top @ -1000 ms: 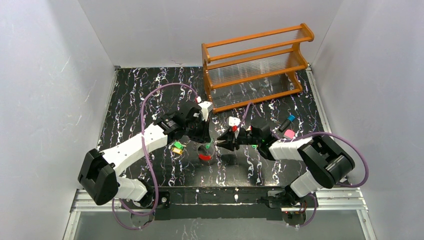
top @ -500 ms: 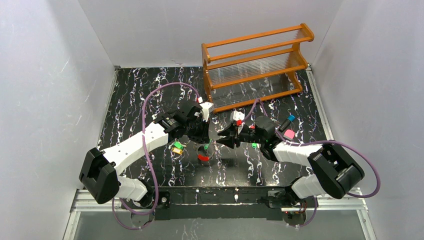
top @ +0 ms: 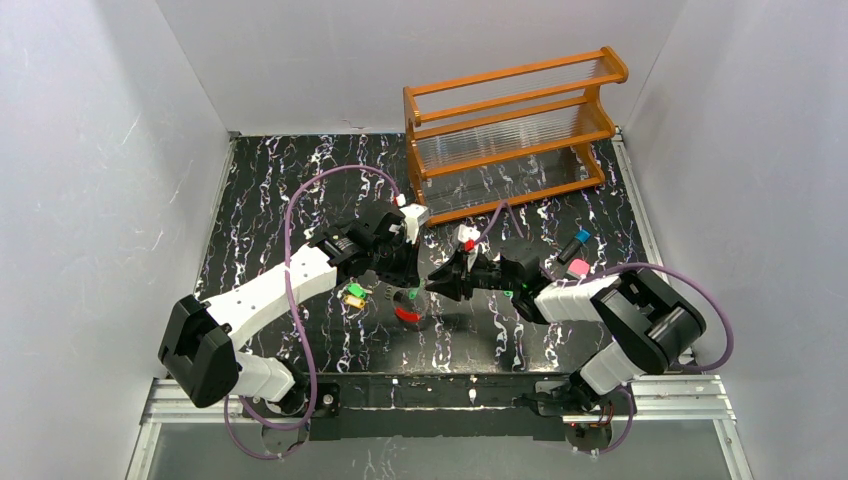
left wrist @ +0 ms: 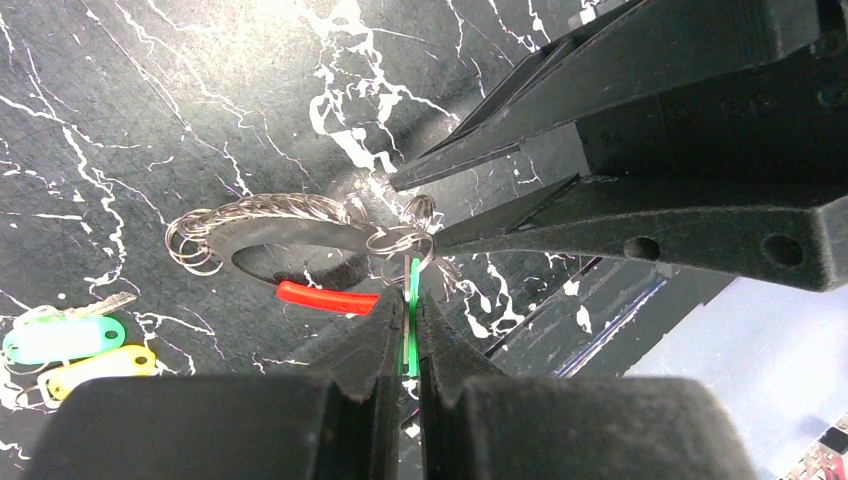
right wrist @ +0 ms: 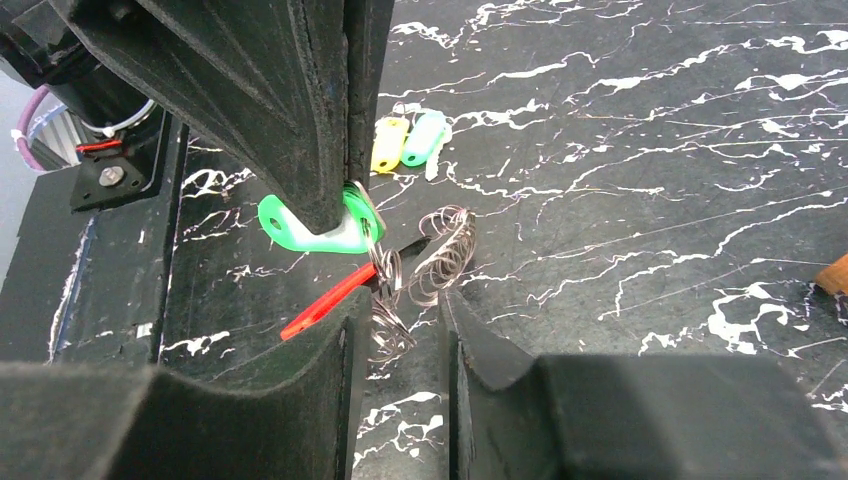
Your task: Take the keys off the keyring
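**A:** What do the fingers hold?
**B:** The left fingers point(left wrist: 365, 360) are pressed shut on a green key point(left wrist: 411, 330). The right fingers point(right wrist: 290, 380) stand partly apart, straddling the coils of the keyring point(left wrist: 270, 212).
**A:** Where is the keyring?
**B:** Mid-tabletop point(left wrist: 150, 100), between both arms. Two loose keys point(left wrist: 65, 340) lie nearby.
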### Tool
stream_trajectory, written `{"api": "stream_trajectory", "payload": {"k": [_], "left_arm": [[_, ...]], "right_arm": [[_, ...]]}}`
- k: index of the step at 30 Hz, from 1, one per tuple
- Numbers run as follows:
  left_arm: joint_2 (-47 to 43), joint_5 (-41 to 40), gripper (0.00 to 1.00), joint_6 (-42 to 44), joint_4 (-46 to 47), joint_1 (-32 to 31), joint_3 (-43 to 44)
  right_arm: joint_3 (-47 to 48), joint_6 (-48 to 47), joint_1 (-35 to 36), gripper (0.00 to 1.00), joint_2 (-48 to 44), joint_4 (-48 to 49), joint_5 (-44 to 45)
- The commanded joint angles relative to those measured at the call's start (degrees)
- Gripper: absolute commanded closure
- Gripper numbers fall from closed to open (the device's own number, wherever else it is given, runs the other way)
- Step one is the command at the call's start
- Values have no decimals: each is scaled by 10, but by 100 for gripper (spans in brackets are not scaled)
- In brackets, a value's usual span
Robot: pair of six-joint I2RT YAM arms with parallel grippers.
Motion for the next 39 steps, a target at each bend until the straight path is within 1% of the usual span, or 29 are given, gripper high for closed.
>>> {"api": "stream_trajectory", "payload": {"k": [1, 15, 18, 20, 21, 29, 34, 36, 39], "left_arm": [[-3, 14, 100, -2, 9, 4, 16], [-5, 3, 100, -8, 14, 3, 7], [-6, 0, 100, -12, 16, 3, 8], [-6, -2, 100, -14, 16, 3, 9], [-6, -2, 100, -14, 16, 3, 10], [-19, -10, 100, -15, 9, 3, 10], [-37, -46, 100, -26, -6, 6, 6], [-43, -66, 100, -35, -13, 14, 3], [-53, -74, 100, -49, -17, 31, -10]], "right_arm": [[12, 7, 6, 62, 12, 44, -5], [16, 28, 10, 61, 15, 69, -21], [15, 31, 10, 62, 19, 73, -19], [14, 31, 10, 65, 21, 75, -21], [13, 31, 10, 68, 23, 75, -18], [7, 17, 10, 99, 34, 82, -2], [-2, 10, 7, 99, 29, 82, 1], [-7, 8, 4, 99, 24, 81, 1], [-14, 8, 0, 99, 14, 82, -1]]}}
